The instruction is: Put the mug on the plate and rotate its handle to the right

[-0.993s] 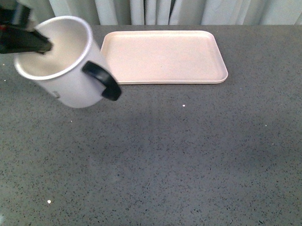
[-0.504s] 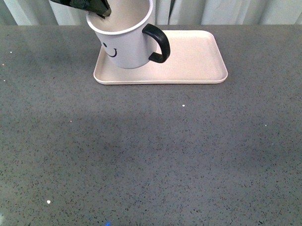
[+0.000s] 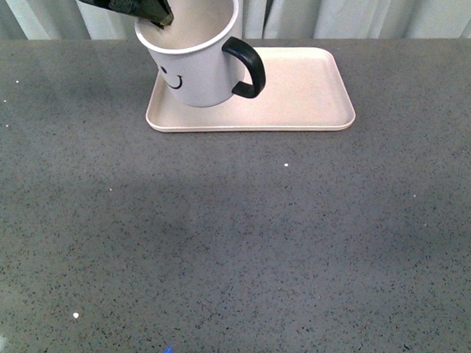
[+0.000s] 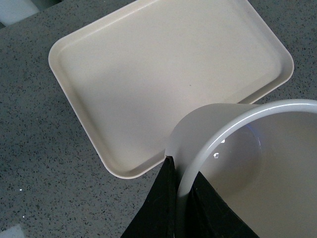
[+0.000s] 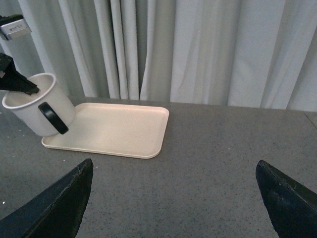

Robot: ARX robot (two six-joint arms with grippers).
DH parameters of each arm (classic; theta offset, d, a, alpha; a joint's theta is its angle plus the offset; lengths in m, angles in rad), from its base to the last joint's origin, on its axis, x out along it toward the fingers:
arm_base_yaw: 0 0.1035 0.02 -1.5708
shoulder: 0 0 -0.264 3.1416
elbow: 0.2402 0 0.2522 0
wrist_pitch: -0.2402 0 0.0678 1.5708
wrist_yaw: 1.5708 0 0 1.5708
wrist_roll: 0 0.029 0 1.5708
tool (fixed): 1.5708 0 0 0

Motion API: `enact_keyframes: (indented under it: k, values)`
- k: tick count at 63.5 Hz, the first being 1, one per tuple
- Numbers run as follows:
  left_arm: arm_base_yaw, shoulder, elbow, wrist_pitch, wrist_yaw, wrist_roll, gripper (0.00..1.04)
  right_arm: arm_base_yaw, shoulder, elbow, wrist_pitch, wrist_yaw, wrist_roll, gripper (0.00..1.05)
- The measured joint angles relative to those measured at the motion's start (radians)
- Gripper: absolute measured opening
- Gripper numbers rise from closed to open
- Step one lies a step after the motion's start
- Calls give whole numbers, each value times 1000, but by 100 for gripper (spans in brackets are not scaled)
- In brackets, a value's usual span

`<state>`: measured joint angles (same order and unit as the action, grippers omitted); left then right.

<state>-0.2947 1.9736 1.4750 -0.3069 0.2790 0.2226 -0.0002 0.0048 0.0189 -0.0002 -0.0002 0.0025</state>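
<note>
The white mug [image 3: 195, 69] with its smiley print hangs tilted over the left end of the pale pink plate [image 3: 298, 89]. I cannot tell whether its base touches the plate. Its black handle [image 3: 247, 66] points right. My left gripper [image 3: 151, 10] is shut on the mug's rim at the far left, one finger inside the wall and one outside. The left wrist view shows that pinch [image 4: 182, 198] on the rim [image 4: 233, 130] with the plate [image 4: 163, 69] below. My right gripper [image 5: 173, 198] stands open above bare table, well away from the mug [image 5: 42, 106] and plate [image 5: 119, 126].
The plate lies near the back of a dark speckled grey table [image 3: 238, 238]. Pale curtains [image 5: 198, 49] hang right behind the table's far edge.
One second ago the mug was held left of the plate, closer to the camera. It has moved right and back over the plate's left end, and has barely shifted in the last half second.
</note>
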Motion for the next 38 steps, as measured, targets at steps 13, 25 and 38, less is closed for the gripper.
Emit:
enact_keyframes:
  k: [13,25,38]
  values:
    - [-11,85,136,-41,-89,-56,2,0,0,0,0,0,0,96]
    - [-17,266,405,-179,-85,-62,2,0,0,0,0,0,0,96]
    - [-26,424,646,-318,-67,-46,2,0,0,0,0,0,0,96]
